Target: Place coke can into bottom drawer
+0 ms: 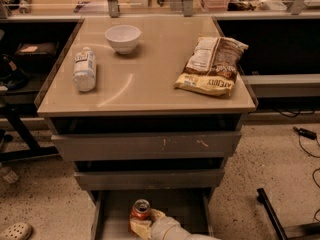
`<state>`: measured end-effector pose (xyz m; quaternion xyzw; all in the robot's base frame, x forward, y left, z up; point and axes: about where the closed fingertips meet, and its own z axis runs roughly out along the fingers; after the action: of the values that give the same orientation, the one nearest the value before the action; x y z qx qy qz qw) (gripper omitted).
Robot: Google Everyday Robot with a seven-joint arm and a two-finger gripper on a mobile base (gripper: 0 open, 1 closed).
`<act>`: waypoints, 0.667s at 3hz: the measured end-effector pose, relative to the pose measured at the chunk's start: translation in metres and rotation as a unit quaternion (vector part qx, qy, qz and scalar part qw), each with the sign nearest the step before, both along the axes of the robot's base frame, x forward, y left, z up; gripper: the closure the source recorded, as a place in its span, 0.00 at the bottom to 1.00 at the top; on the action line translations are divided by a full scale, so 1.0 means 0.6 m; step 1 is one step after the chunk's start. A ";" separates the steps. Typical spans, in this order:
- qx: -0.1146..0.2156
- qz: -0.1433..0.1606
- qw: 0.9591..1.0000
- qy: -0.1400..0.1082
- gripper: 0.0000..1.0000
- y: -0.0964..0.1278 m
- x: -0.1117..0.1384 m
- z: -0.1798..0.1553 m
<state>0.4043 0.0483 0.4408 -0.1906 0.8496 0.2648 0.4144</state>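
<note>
The coke can (140,211), red-orange with a silver top, is held upright over the open bottom drawer (187,209), a shallow grey tray below the two grey drawer fronts. My gripper (144,224) reaches in from the bottom edge of the view on a white arm and sits right at the can's lower right side, its pale fingers around the can's base.
On the tan cabinet top (145,94) lie a white bottle (84,69) on its side, a white bowl (123,38) and a brown chip bag (212,65). A speckled floor surrounds the cabinet. A black leg (272,216) stands at right, cables beyond it.
</note>
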 end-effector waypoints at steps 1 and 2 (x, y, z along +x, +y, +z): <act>0.024 -0.036 0.998 0.039 1.00 0.005 -0.011 -0.100; 0.043 -0.035 0.997 0.061 1.00 0.028 -0.038 -0.125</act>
<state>0.3817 0.0652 0.3658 -0.1260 0.8673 0.2978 0.3784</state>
